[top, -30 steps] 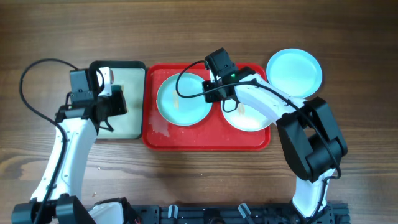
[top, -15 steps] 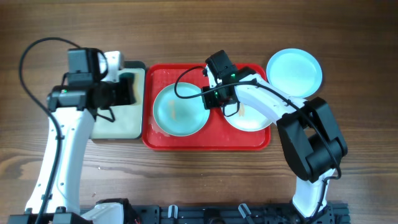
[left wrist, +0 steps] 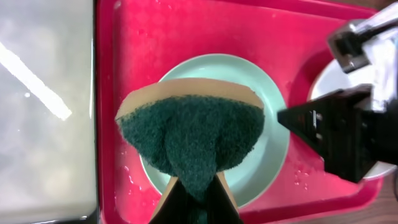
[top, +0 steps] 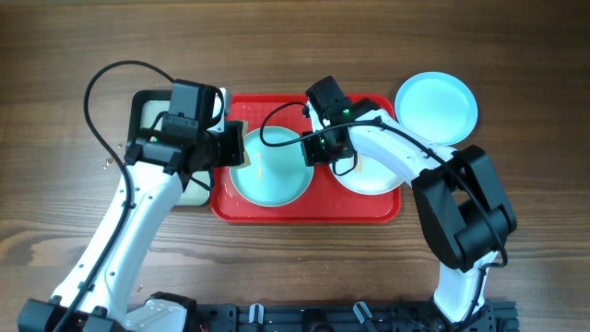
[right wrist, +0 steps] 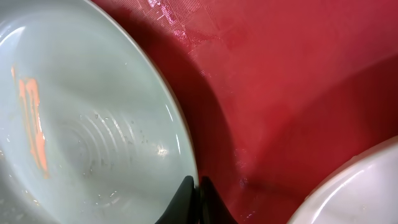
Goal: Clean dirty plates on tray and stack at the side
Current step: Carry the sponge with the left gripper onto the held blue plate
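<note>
A pale turquoise plate with an orange smear lies on the left half of the red tray. My right gripper is shut on that plate's right rim; the wrist view shows the fingers pinching the rim over the tray. My left gripper is shut on a green and tan sponge, held over the plate. A white plate lies on the tray's right half. A second turquoise plate rests on the table, off the tray at back right.
A smaller black-rimmed tray with a pale inside stands against the red tray's left edge; it also shows in the left wrist view. Water droplets lie on the red tray. Cables loop from both arms.
My left arm swung right from the black-rimmed tray to above the turquoise plate, sponge in hand. The right gripper took the plate's rim and shifted the plate a little.
</note>
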Robot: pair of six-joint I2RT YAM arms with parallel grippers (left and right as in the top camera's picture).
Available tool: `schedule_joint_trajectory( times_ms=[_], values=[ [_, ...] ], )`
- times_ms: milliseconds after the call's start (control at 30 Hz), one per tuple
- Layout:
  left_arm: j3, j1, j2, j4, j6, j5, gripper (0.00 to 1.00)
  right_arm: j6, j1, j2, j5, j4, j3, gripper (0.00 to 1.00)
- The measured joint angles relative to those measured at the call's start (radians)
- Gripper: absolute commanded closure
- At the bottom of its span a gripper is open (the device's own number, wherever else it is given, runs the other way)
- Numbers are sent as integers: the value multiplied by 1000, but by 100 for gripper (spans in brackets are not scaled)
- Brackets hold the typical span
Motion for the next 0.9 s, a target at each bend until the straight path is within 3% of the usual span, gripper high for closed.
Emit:
schedule_joint_trajectory(
  times_ms=[267,900],
  values=[
    [-40,-35,137,101,-31,-14,96,0,0,0,0,-3,0,96],
    [-40,-42,373,165,-46,-14,96,0,0,0,0,-3,0,96]
  ],
)
